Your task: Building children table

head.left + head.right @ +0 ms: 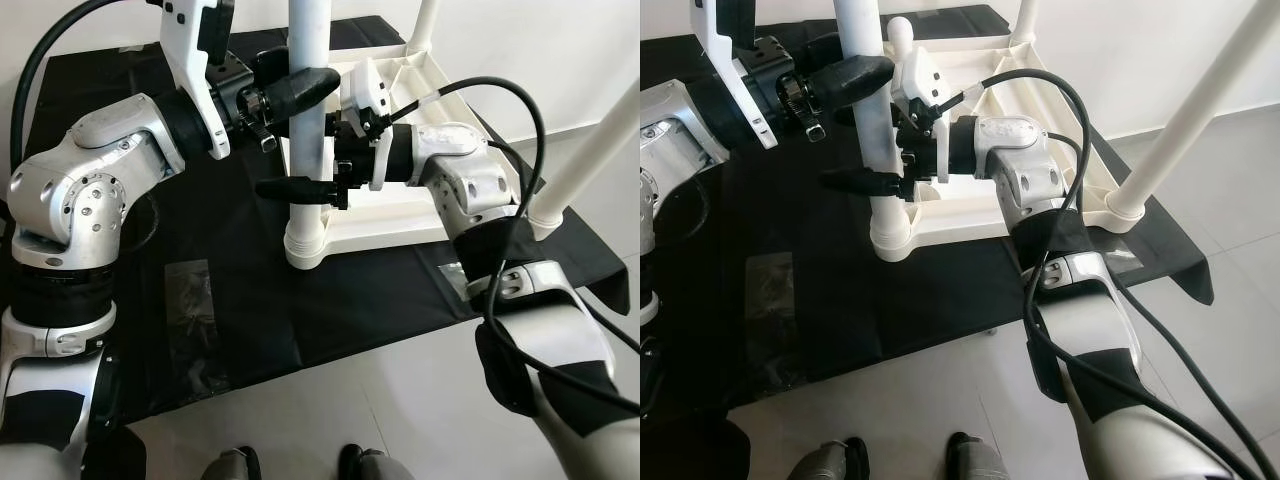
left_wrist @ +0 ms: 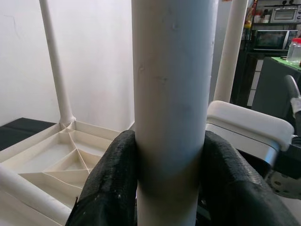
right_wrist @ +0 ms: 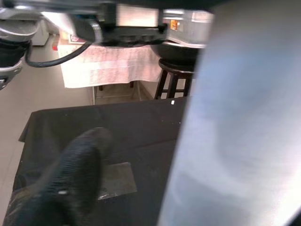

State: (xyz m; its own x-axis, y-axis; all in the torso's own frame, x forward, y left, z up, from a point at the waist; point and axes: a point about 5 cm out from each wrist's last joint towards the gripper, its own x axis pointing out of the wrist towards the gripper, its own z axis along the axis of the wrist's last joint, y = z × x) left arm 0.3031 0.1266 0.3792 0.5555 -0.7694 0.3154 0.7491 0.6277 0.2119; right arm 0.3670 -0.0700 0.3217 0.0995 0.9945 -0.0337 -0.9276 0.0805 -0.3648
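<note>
So we've got the white plastic children's table (image 1: 400,215) flipped upside down on a black cloth (image 1: 250,310) spread over a work table above a pale tiled floor (image 1: 400,400), ribbed underside facing up, with its round white legs sticking up from the corner sockets. The nearest white tubular leg (image 1: 308,120) stands upright in the front corner socket, and both of our arms are on it.

Our left hand (image 2: 169,183) is clenched around that leg fairly high up; the wrist camera shows a black finger (image 2: 113,183) pressed against each side of the tube. Our right hand (image 1: 300,188) sits lower on the same leg, just above the socket. One black finger pokes out past the leg on the near side, but we can't tell whether it's actually gripping or loose, since the right wrist camera is mostly a blurry white post.

On the cloth to the left lies a small clear plastic bag (image 1: 190,300), contents too small to make out. A white wall (image 1: 560,50) runs behind everything. The wrist cameras pick up a dark wooden stool (image 3: 171,80) and a microwave (image 2: 272,40) on a shelf farther back.
</note>
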